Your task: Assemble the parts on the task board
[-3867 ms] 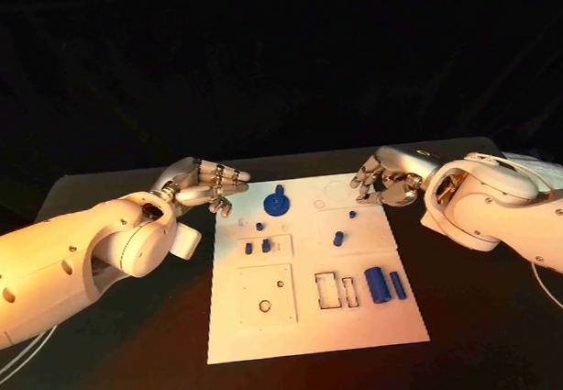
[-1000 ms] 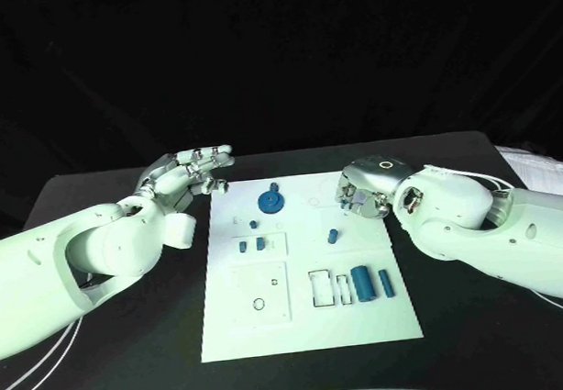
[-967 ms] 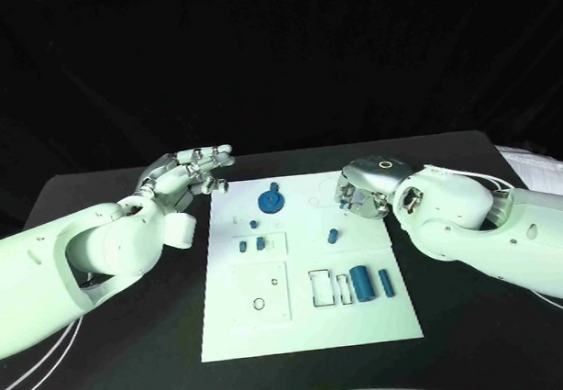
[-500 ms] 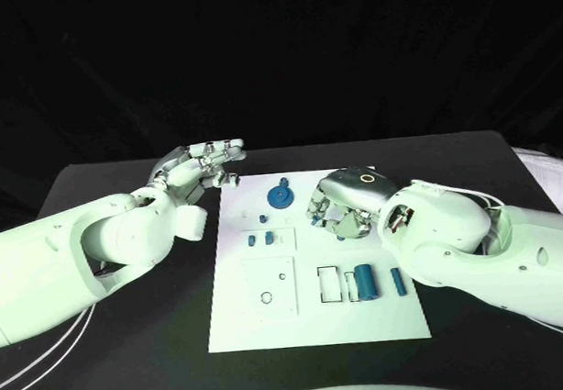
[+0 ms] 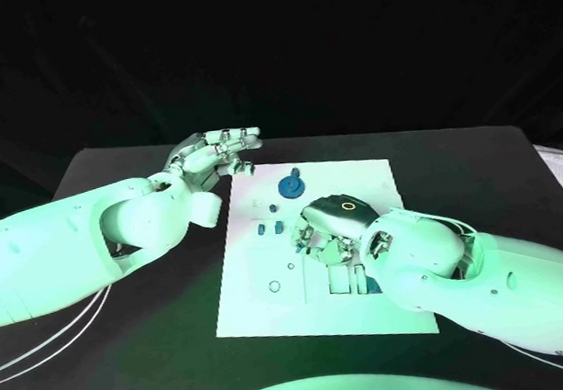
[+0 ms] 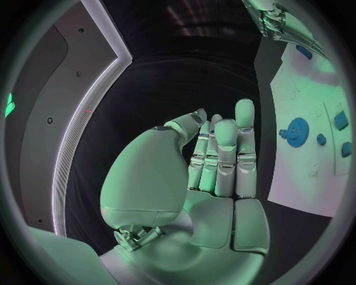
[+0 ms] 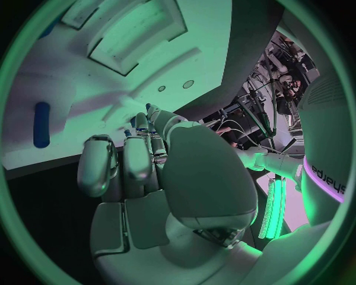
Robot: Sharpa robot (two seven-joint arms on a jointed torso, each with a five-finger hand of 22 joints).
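Note:
The white task board [image 5: 272, 306] lies in the middle of the black table. A blue gear [image 5: 290, 187] sits near its far end, with two small blue parts [image 5: 270, 226] just nearer. My right hand [image 5: 324, 233] is over the board's middle, fingers curled with their tips above the surface. A speck of blue [image 7: 136, 121] shows between the fingertips in the right wrist view; whether it is gripped is unclear. A long blue part [image 7: 42, 124] lies beside that hand. My left hand [image 5: 218, 150] hovers by the board's far left corner, fingers straight, holding nothing.
The right forearm [image 5: 474, 275] crosses the board's near right part and hides most of the pieces there; a blue part [image 5: 369, 285] peeks out beside it. Rectangular recesses [image 5: 274, 283] mark the board's near right. Black table [image 5: 148, 336] surrounds the board.
My right hand has come from the board's far right edge inward over its middle, covering a small blue part. The left hand has risen a little and turned. The camera has shifted.

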